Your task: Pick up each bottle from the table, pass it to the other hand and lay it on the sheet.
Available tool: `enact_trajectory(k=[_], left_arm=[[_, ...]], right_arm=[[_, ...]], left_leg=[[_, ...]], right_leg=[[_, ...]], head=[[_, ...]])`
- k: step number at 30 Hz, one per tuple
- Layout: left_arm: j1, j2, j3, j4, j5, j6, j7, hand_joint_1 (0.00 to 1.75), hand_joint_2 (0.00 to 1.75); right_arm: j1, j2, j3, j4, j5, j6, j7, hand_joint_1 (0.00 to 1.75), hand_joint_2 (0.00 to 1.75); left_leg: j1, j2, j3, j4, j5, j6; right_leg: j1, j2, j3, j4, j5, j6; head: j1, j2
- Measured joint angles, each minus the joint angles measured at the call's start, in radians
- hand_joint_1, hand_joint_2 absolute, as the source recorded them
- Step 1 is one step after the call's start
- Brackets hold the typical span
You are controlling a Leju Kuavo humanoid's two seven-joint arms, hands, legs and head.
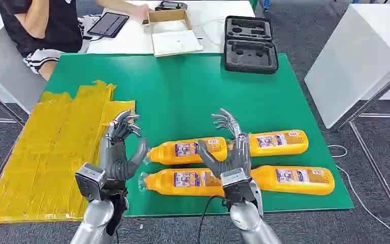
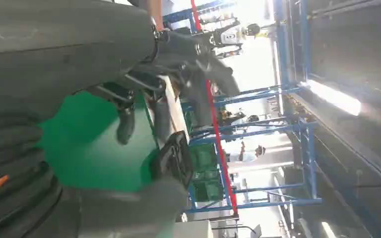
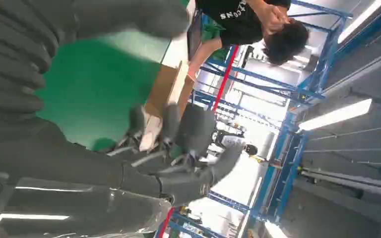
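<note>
Both silver arms rise from the near edge of the green-topped table [image 1: 193, 91], each ending in an upraised hand holding nothing. Largest on it is the crinkled yellow sheet [image 1: 51, 152], draped over the left edge and near-left corner. Four orange plastic bottles lie flat in two rows along the near edge: the near-left bottle [image 1: 180, 181], the far-left bottle [image 1: 185, 150], the near-right bottle [image 1: 297, 179], the far-right bottle [image 1: 277, 143]. A black foam-lined case [image 1: 250, 44] sits open at the far edge. The left hand [image 1: 122, 147] has fingers spread, beside the bottle caps; the right hand [image 1: 229, 147], fingers apart too, stands above the row's middle.
</note>
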State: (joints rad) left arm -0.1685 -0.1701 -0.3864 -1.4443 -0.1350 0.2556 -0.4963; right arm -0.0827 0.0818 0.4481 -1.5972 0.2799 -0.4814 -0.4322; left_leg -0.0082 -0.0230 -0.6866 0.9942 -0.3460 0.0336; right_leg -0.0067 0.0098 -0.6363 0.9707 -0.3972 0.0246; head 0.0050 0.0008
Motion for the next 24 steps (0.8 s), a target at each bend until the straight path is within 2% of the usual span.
enact_trajectory(k=[11,17,24], left_arm=[[0.000,0.000,0.000,0.008,0.000,0.003,0.000,0.00,1.75],[0.000,0.000,0.001,0.023,0.003,0.009,0.002,0.00,1.75],[0.018,0.000,0.024,0.044,0.008,-0.007,0.011,0.00,1.75]], right_arm=[[-0.005,-0.017,0.012,0.000,0.015,-0.004,0.005,0.00,1.75],[-0.004,-0.053,0.014,-0.007,0.280,-0.013,0.135,0.00,1.75],[0.047,-0.170,0.003,-0.087,0.525,0.141,0.318,0.00,1.75]], left_leg=[[0.000,0.000,0.000,0.000,0.000,0.000],[0.000,0.000,0.000,0.000,0.000,0.000],[-0.001,0.000,0.000,0.000,-0.001,0.001]], right_leg=[[0.000,0.000,0.000,0.000,0.000,0.000],[0.000,0.000,0.000,0.000,0.000,0.000],[-0.001,0.000,0.000,0.000,0.000,0.000]], head=[[0.000,0.000],[0.000,0.000],[0.000,0.000]])
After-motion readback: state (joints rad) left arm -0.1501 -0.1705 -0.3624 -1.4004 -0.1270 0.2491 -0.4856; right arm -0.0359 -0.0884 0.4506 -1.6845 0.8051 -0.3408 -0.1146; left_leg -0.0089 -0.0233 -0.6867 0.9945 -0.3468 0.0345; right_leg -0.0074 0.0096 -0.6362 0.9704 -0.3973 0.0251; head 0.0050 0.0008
